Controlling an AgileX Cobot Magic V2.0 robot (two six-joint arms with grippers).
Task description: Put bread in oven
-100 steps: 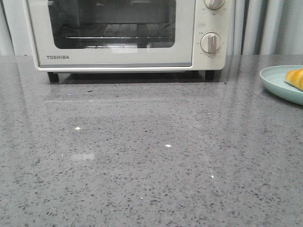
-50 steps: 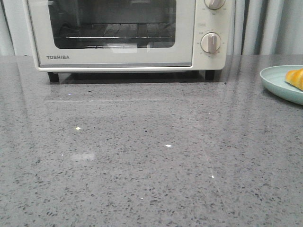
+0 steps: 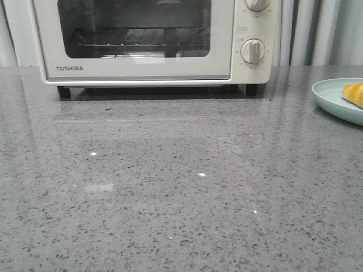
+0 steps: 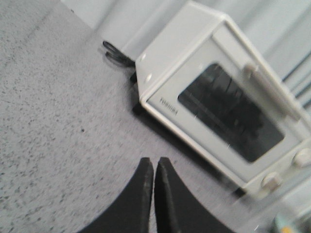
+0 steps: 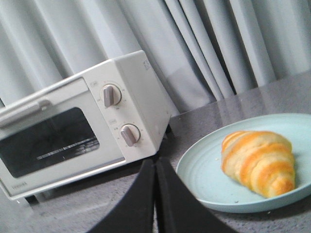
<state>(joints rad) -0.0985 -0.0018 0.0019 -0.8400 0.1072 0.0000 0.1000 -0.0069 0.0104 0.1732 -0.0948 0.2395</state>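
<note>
1. My right claw (image 5: 154, 167) has its two black fingers pressed together, nothing between them. It hangs above the grey worktop (image 3: 181, 187), just short of the near rim of the pale green plate (image 5: 204, 187).
2. The bread (image 5: 257, 161) lies on that plate, just beyond the right claw and off to one side of it. It is a golden, cream-striped croissant shape with ridged segments, one tapered end pointing at the claw's side of the plate.
3. Handling, as I judge it: light, soft and easily crushed, with a matt crust that should not slip. I would spread the fingers wide and close gently across the thick middle segments, not on the thin tips, which may bend or tear.
4. My left claw (image 4: 153, 167) is likewise closed and empty, poised over bare worktop with the oven (image 4: 218, 97) ahead of it.
5. The oven stands at the far edge of the worktop, beyond both claws. Its glass door (image 3: 136, 34) is shut, a wire rack visible behind it, and the handle (image 4: 269, 90) runs along the door's upper edge.
6. Judgement: the door must be dropped open before the bread can go in, and the left claw is the nearer one for that.
</note>
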